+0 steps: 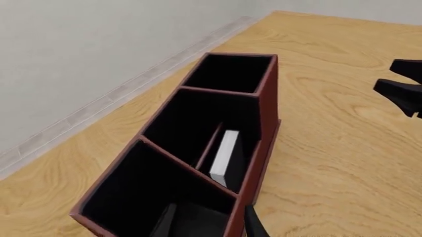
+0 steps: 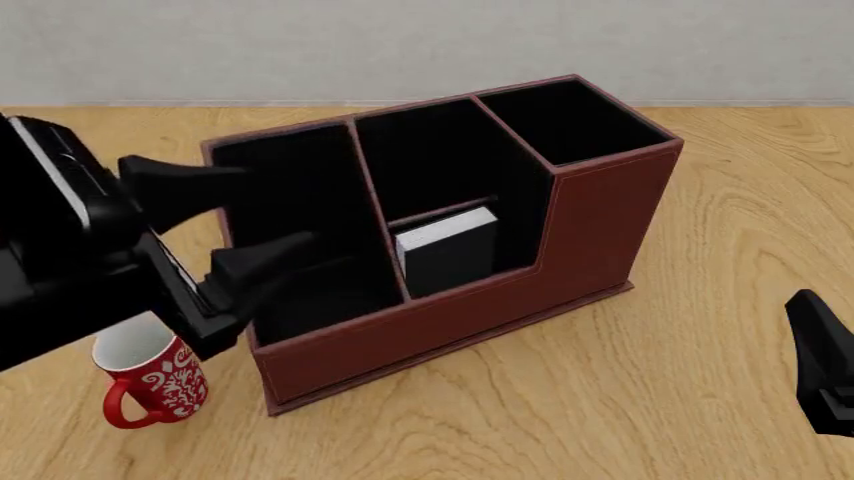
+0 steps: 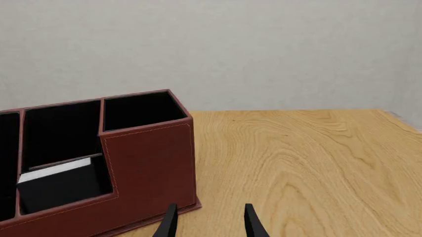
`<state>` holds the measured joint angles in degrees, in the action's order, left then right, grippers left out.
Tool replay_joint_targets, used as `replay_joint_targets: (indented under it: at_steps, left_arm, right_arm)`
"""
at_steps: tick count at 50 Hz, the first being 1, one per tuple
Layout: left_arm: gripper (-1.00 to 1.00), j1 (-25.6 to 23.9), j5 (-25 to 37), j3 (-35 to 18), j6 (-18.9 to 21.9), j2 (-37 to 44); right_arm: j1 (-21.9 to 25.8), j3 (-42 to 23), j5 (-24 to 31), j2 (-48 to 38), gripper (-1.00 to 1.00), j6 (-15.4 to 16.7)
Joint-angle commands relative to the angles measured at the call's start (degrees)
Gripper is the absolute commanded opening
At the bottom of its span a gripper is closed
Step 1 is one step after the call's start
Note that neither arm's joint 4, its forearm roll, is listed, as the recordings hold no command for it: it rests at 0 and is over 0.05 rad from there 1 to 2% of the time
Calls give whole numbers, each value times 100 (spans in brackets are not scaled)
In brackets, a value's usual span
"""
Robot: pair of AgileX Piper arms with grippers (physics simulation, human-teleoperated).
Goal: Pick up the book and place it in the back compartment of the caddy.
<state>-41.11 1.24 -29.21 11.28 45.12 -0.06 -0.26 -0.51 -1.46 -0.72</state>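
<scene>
The small black hardback book (image 2: 450,251) stands half-hidden in the reddish-brown leather-look caddy (image 2: 587,225); the left tool (image 2: 234,225) hovers released beside it, and the right tool (image 3: 209,220), cut off, is spread empty.

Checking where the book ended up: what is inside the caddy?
The book stands in the caddy's middle column, beside the low wall. Other cells look empty; their floors are partly hidden.

Wooden table (image 2: 694,400): caddy (image 2: 587,230) at centre, red mug (image 2: 154,380) beside it.
</scene>
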Motion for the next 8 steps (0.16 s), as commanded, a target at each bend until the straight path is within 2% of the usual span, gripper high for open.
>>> replay_joint_targets:
  at_steps: [1,8]
  left_arm:
    - [100,135,282,60,-76,-354]
    - [100,222,458,100,-62,-623]
  right_arm:
    - [-1,0,0,0,100,0]
    - [0,0,0,-1,100,0]
